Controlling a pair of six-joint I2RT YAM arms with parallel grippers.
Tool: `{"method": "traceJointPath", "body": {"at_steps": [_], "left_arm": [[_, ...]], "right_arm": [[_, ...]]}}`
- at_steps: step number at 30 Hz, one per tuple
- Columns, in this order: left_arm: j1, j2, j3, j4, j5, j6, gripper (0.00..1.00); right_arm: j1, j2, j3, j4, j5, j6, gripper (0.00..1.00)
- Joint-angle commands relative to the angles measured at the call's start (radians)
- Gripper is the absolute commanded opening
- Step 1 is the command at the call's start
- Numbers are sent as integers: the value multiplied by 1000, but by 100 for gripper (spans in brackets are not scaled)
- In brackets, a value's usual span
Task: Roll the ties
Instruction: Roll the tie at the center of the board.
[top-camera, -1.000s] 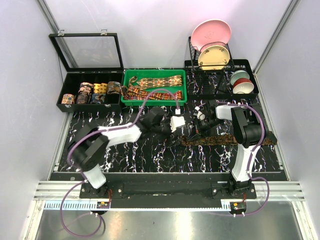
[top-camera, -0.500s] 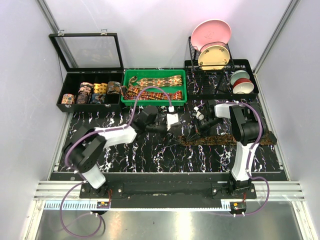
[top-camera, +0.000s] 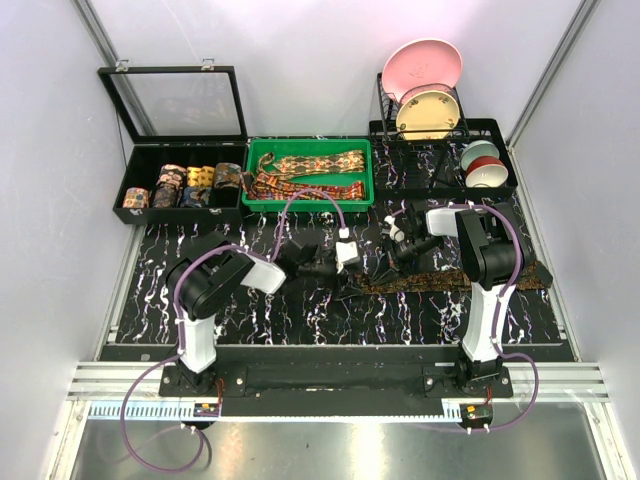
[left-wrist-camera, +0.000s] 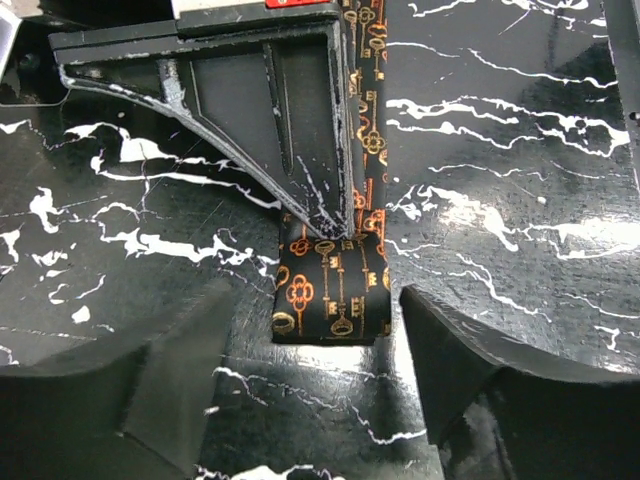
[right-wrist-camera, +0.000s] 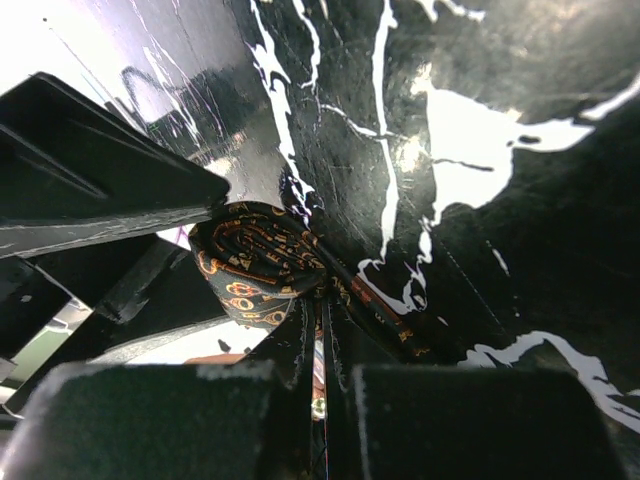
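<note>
Left wrist view: the long dark cloth necktie patterned with gold keys (left-wrist-camera: 335, 300) is partly rolled on the black marbled bench (left-wrist-camera: 520, 200), its coiled end just ahead of the spread, empty left fingers (left-wrist-camera: 150, 390), its length running away from them. Right wrist view: a loose coil is seen beside the right fingers (right-wrist-camera: 150, 420), which are clenched on the strip. From above, the remainder is stretched rightward

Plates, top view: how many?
2. A pink plate stands upright at the top of the wire rack at the back right. A yellow plate sits just below and in front of it. More could be hidden behind these.
</note>
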Motion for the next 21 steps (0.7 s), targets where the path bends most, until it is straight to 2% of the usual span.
{"method": "traceJointPath", "body": {"at_steps": [1,4,6,9,13,18,21], "left_arm": [[-12,21,-18,137,5,-13,72],[-20,32,-15,135,5,-2,69],[-24,38,1,101,-6,8,60],[-29,40,32,37,-18,36,56],[-49,35,87,-127,-67,79,57],[-52,40,83,-130,-62,80,58],[-58,52,92,-141,-69,79,45]], "right_arm": [[21,49,-15,28,166,-29,0],[21,54,-15,30,162,-27,0],[23,51,-16,32,160,-26,0],[23,46,-20,33,160,-27,0],[23,48,-20,35,155,-27,0],[23,40,-23,38,154,-27,0],[23,40,-24,38,155,-24,0]]}}
